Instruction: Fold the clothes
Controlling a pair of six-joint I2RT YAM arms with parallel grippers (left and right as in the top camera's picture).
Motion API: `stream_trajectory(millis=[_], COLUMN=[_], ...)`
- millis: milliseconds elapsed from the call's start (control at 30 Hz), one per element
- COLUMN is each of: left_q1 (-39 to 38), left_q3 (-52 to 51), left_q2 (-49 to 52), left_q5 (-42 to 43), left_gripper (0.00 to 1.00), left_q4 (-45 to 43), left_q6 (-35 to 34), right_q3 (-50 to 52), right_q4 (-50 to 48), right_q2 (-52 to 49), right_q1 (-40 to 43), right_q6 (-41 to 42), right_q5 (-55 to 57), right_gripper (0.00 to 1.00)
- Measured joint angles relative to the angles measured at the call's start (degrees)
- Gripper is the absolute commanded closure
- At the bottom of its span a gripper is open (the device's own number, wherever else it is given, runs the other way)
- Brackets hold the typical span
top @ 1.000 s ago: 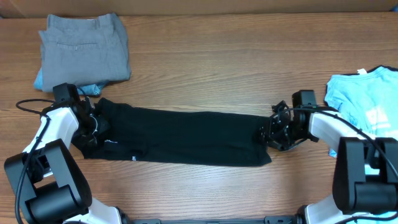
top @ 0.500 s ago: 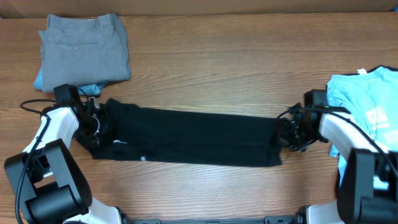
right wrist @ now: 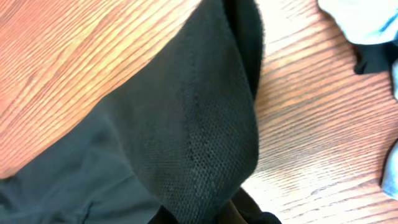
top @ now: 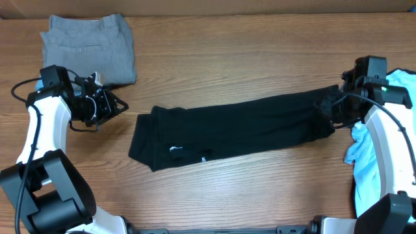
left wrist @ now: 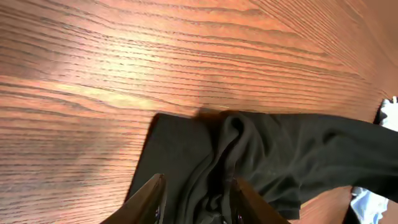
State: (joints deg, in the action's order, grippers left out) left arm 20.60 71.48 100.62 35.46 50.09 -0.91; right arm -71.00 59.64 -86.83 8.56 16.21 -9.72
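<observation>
On the wooden table (top: 227, 58) the black T-shirt (top: 227, 130) lies as a long narrow band, the right end effector (top: 327, 108) pinching one end and the left end effector (top: 117, 107) spread and empty, so the crosswise folds seem not yet done.

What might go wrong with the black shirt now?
Only the right pincer grips the black T-shirt, at one end; the left pincer is open, off the cloth, so a pull might drag and bunch the loose end. The gripped end is also close to the light blue T-shirt, which might get snagged.
</observation>
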Motion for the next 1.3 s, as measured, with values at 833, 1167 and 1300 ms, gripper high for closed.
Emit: stream_trajectory(millis=[833,1167,1300], left_q1=[0.0,0.0,0.0], left_q3=[0.02,0.02,0.04], left_q2=[0.0,0.0,0.0], left_q5=[0.76,0.52,-1.66], left_gripper=[0.62,0.55,0.49], left_q4=[1.42,1.49,2.69], left_q6=[1.14,1.33,1.42], right_q3=[-0.09,-0.09,-0.13], right_q4=[-14.8,-21.51,-21.35], right_q2=[-10.51,-14.86,-14.47], right_q1=[-36.92,-41.33,-41.31], right_q6=[17.62,18.99,17.97], right_q5=[-1.9,-6.25,-8.31], right_gripper=[0.95,0.75,0.68])
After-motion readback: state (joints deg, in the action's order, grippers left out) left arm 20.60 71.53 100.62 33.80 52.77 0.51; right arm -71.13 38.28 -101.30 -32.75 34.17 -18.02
